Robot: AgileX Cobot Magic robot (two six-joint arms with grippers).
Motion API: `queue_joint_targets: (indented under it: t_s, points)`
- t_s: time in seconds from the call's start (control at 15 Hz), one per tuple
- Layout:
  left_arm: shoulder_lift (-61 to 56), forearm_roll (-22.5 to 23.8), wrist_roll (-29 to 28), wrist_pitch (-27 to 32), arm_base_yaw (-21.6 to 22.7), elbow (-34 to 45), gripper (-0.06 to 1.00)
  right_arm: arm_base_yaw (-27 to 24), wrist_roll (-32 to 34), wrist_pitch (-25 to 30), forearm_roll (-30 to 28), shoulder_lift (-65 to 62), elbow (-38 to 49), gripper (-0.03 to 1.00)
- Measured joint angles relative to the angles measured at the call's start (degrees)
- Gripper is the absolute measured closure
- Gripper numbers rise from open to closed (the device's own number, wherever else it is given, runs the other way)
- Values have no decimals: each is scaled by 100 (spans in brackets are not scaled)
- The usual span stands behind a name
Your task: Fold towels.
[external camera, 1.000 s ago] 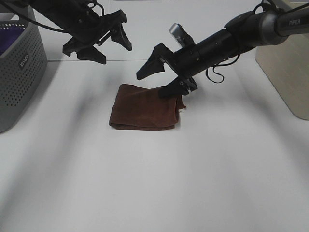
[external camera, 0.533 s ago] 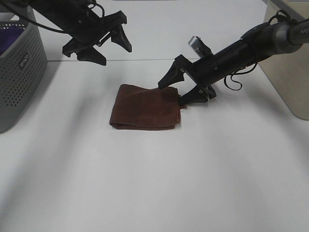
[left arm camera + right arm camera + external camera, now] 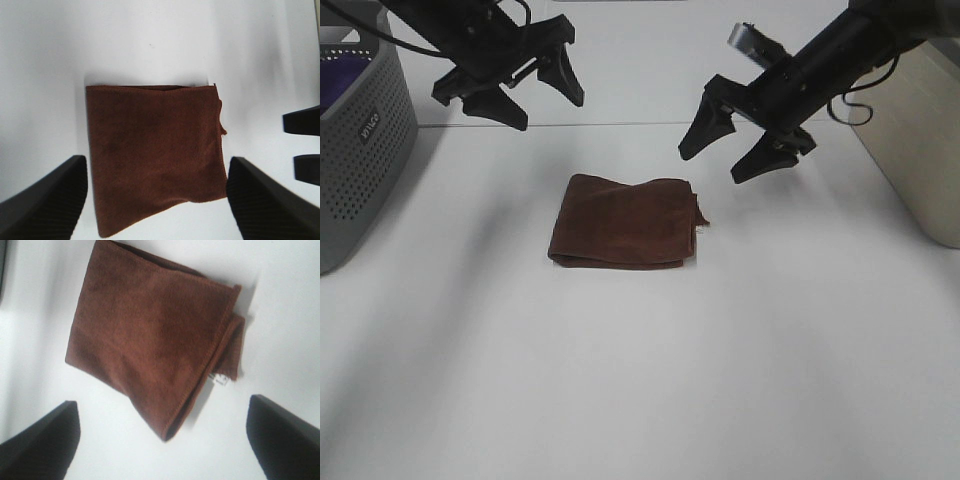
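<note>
The dark reddish-brown towel (image 3: 624,221) lies folded into a rough rectangle on the white table. It also shows in the left wrist view (image 3: 152,152) and in the right wrist view (image 3: 152,327), where its small white tag (image 3: 220,380) peeks out at one edge. My left gripper (image 3: 535,97) is open and empty, raised behind and to the left of the towel. My right gripper (image 3: 720,151) is open and empty, raised to the right of the towel, apart from it.
A grey perforated basket (image 3: 365,140) holding a purple cloth (image 3: 342,78) stands at the far left. A beige box (image 3: 920,130) stands at the right edge. The towel lies on a white table (image 3: 650,380).
My right gripper has let go of the towel's right edge and moved up and to the right, away from it. The towel now lies flat. The left gripper has barely shifted.
</note>
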Motion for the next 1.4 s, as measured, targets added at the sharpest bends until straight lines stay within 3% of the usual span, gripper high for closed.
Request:
queue_joint_targets:
  t_s: [0.2, 0.47, 0.73, 1.0, 1.4]
  points:
    - [-579, 613, 0, 676, 0, 0, 21, 0, 688, 699, -636, -728, 0, 12]
    - [-1415, 1283, -304, 1639, 0, 0, 21, 0, 1100, 728, -859, -1707, 218, 12]
    - [-2825, 2017, -447, 1725, -11, 378, 21, 0, 1266, 745, -1518, -3283, 1507, 12]
    - [-4715, 2550, -556, 1748, -11, 1931, 21, 0, 1604, 762, -2235, -5019, 3111, 12]
    - [-7557, 2584, -602, 1765, -11, 4899, 21, 0, 1616, 819, -2807, -8016, 5157, 12]
